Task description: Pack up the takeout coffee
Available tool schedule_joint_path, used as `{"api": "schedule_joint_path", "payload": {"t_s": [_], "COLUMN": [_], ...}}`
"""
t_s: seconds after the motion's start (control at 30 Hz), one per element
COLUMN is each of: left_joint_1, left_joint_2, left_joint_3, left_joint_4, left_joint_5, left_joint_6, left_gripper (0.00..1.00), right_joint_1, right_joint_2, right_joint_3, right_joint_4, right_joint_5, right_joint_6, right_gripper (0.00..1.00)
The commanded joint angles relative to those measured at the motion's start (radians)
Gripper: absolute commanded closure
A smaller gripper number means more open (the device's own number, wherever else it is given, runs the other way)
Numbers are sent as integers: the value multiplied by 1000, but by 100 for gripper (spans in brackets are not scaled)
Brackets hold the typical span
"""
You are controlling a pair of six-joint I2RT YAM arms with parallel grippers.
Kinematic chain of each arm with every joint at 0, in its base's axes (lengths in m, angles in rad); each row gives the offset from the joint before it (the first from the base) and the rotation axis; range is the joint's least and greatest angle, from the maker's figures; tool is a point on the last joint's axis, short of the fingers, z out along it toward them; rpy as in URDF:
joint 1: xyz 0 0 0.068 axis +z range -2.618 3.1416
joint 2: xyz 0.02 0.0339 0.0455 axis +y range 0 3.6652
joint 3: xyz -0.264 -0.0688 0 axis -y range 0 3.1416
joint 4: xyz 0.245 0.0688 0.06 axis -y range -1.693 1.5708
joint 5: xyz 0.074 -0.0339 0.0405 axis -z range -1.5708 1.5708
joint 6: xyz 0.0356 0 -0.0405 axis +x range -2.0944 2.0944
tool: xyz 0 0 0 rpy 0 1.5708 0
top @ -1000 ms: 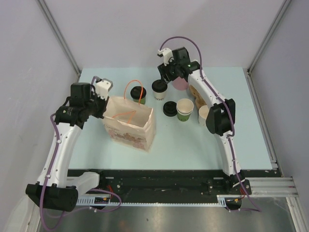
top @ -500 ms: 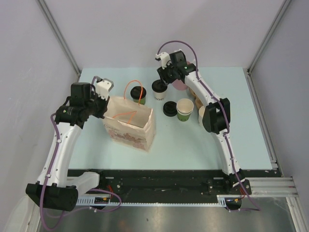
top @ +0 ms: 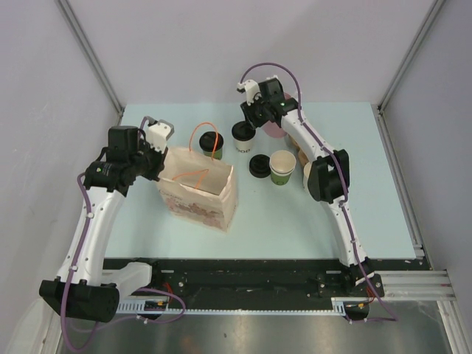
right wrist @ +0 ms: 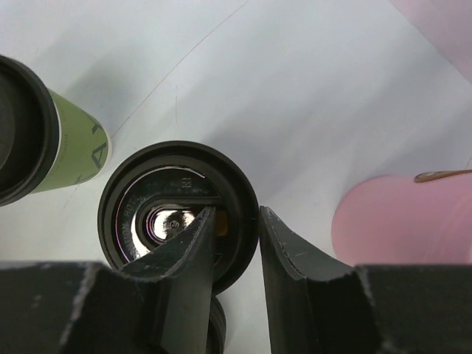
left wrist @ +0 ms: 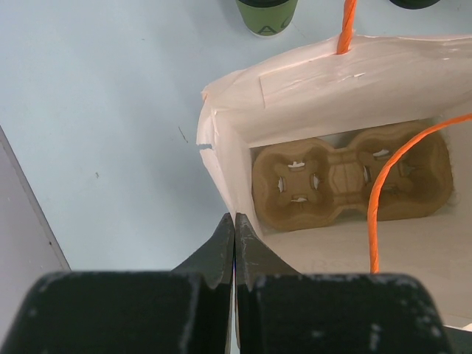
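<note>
The white cup with dark lettering (top: 243, 138) stands at the back with its black lid (right wrist: 177, 210) on. My right gripper (top: 254, 122) is down over it, open. One finger (right wrist: 184, 251) is over the lid's recess and the other finger (right wrist: 284, 243) is just outside the rim. The green cup (top: 212, 144) with a black lid stands behind the paper bag (top: 199, 188); it also shows in the left wrist view (left wrist: 267, 13). My left gripper (left wrist: 234, 221) is shut on the bag's left rim. A brown cup carrier (left wrist: 350, 181) lies in the bag.
The pink cup (top: 276, 127) stands right of the white cup, close to my right finger (right wrist: 402, 221). A loose black lid (top: 259, 165), an open green cup (top: 282, 167), another open cup (top: 311, 174) and brown cardboard (top: 298, 144) lie to the right. The bag's orange handles (left wrist: 372, 199) arch over its mouth.
My right gripper has moved left and down from beside the pink cup onto the white cup's lid. The left gripper and the bag have not moved.
</note>
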Motion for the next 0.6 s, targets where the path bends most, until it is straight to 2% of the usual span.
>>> {"api": "schedule_joint_path", "payload": {"t_s": [0.0, 0.17, 0.33, 0.57], "left_joint_1": [5, 5, 5, 5], "left_joint_2": [-21, -21, -25, -21], "left_joint_3": [8, 6, 5, 1], "left_joint_4": [1, 3, 3, 6], "left_joint_5": [26, 36, 45, 103], "left_joint_6": [21, 21, 18, -1], "left_gripper": [99, 100, 100, 100], "right_joint_1": [-6, -2, 11, 41], "right_joint_2": [27, 27, -15, -177], "right_joint_3": [49, 42, -3, -121], "right_joint_4": [17, 0, -8, 66], "right_joint_5": [2, -1, 8, 98], "right_joint_6": [-6, -27, -64, -35], "right_gripper": [66, 73, 99, 100]}}
